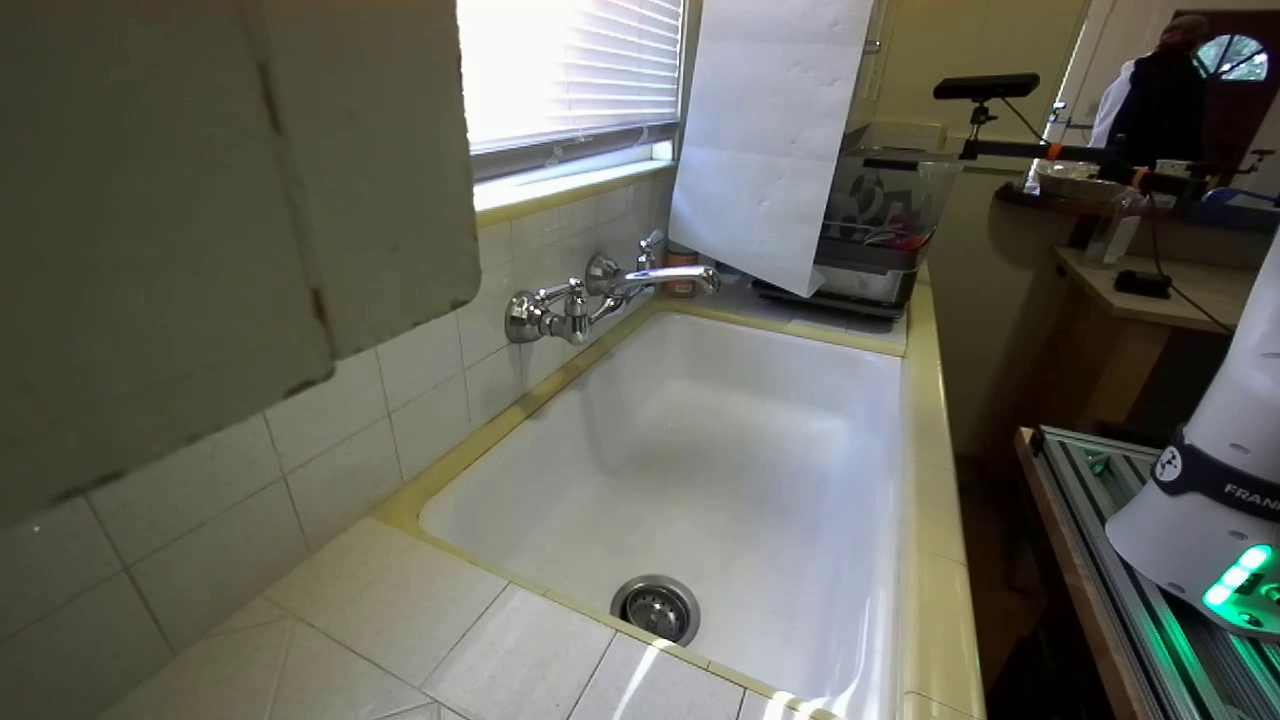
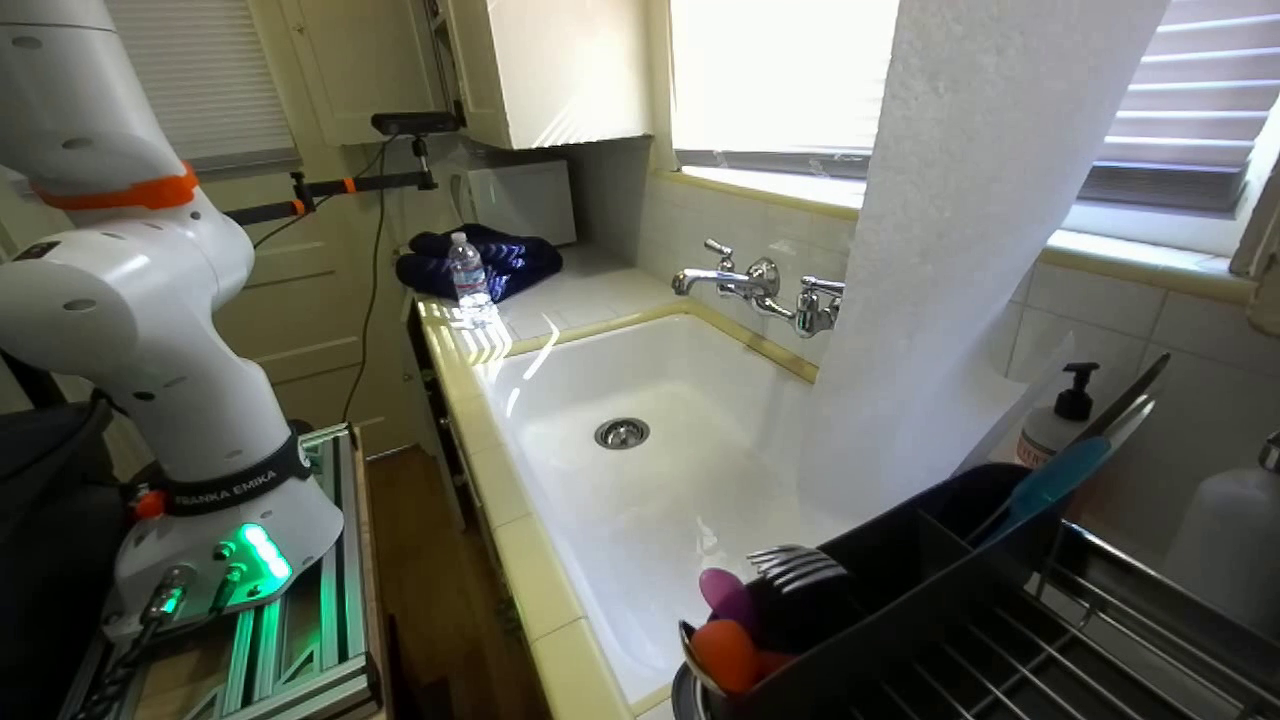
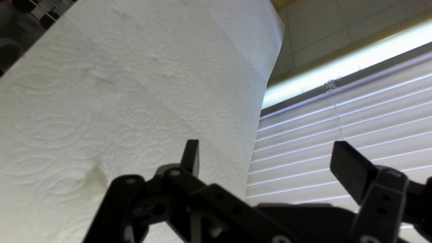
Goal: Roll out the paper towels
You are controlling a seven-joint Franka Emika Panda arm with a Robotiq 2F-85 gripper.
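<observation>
The paper towels [image 1: 770,130] show as a long white sheet that hangs down at the far end of the sink, seen in both exterior views. In an exterior view the sheet [image 2: 930,250] comes from above and drops past the window toward the dish rack side of the basin. Embossed ovals cover the sheet [image 3: 135,101] in the wrist view, where it fills the left half. My gripper [image 3: 265,145] is open there. Its left finger overlaps the sheet's edge area, and its right finger lies over the window blinds; contact cannot be judged. The exterior views do not show the gripper.
Below are the white sink [image 1: 760,440] and its wall faucet [image 1: 690,275]. A black utensil holder [image 2: 880,650] with cutlery and a soap bottle [image 2: 1055,430] stand near the sheet. A cabinet [image 1: 200,200] hangs over the counter, and slatted blinds [image 3: 337,168] cover the window.
</observation>
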